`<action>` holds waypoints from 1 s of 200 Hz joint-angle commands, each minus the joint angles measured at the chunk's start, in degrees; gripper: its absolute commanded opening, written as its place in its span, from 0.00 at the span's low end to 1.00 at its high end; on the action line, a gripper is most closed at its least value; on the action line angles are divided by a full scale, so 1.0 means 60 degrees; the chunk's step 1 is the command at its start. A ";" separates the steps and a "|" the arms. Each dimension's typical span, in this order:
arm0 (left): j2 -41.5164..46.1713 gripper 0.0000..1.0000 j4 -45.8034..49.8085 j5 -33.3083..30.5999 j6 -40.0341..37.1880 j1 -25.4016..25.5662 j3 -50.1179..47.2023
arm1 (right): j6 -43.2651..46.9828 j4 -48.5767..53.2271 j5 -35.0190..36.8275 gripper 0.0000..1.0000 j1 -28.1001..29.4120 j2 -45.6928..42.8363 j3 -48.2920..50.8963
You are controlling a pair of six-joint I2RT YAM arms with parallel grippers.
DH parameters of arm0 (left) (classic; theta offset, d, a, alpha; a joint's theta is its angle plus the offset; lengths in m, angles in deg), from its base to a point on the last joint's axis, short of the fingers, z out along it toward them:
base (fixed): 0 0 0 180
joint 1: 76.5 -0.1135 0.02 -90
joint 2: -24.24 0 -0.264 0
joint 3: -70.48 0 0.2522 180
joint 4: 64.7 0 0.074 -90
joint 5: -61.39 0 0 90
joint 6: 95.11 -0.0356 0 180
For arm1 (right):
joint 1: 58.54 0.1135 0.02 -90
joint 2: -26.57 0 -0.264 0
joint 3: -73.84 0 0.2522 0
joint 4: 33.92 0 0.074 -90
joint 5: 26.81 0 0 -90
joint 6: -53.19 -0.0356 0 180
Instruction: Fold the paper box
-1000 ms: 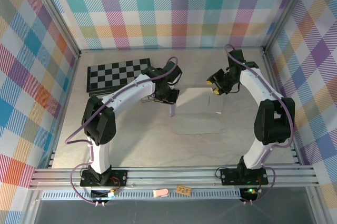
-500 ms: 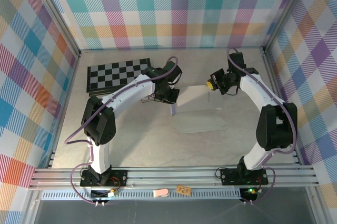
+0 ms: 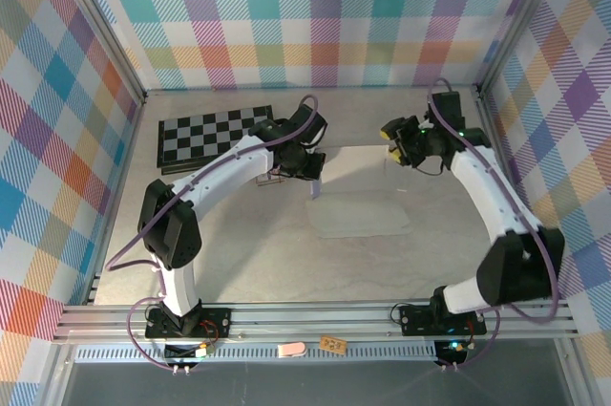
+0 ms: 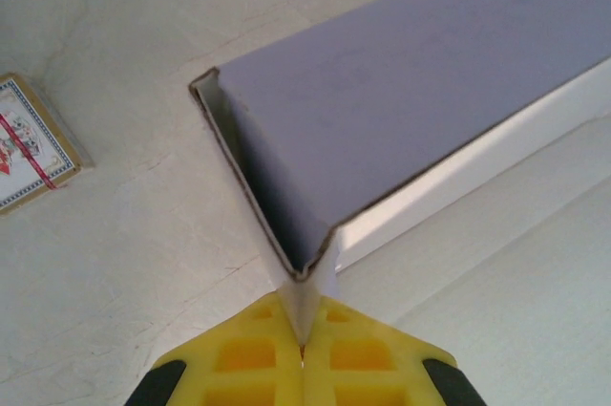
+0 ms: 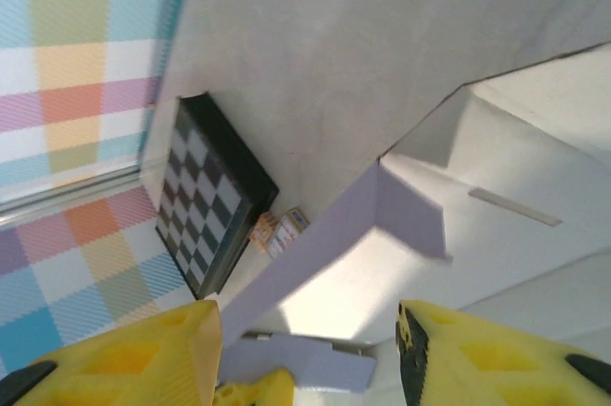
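Two changes were noted over the last second. The right gripper (image 3: pixel 390 141), which had been part open at the far right corner of the paper box (image 3: pixel 359 215), was found parted a little wider. Nothing was seen between its fingers in the right wrist view, and it had been drawn a little back and outward from the card. The sheet itself had been shifted slightly toward the far side of the table (image 3: pixel 248 253). The left gripper (image 4: pixel 304 353) was kept pinched on a thin cream flap at the left corner of a raised lavender wall. It was judged that the right end had been let go for a fresh hold, and that the box was far from closed.

The box was placed at mid-table between the two grippers, its near panel lying flat. The wall's top edge and folded left corner were shown sharply in the left wrist view. The card pack (image 4: pixel 27 153) lay near that corner but apart from it, and the checkerboard (image 3: pixel 215 134) lay beyond, at the far left. Open room was left on the near side and to the right of the sheet; less was left on the left.
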 commanded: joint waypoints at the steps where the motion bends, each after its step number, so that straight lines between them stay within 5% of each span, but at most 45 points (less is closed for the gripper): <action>1: 0.0570 0.00 -0.0435 -0.0073 -0.0617 -0.0165 -0.0060 | 0.1650 0.0979 0.0458 0.51 -0.0108 -0.1123 0.0751; 56: 0.0528 0.00 -0.0211 0.0115 -0.0980 -0.0329 0.0386 | 0.2549 0.0614 0.0118 0.52 -0.0280 -0.1991 0.2864; 156: 0.0634 0.00 -0.0153 0.0357 -0.0856 -0.0329 0.0603 | 0.3538 -0.0465 -0.0025 0.56 -0.0325 -0.0521 0.3276; 200: 0.0600 0.00 -0.0101 0.0468 -0.0795 -0.0328 0.0719 | 0.3736 -0.0888 -0.0047 0.48 -0.0321 -0.0257 0.3280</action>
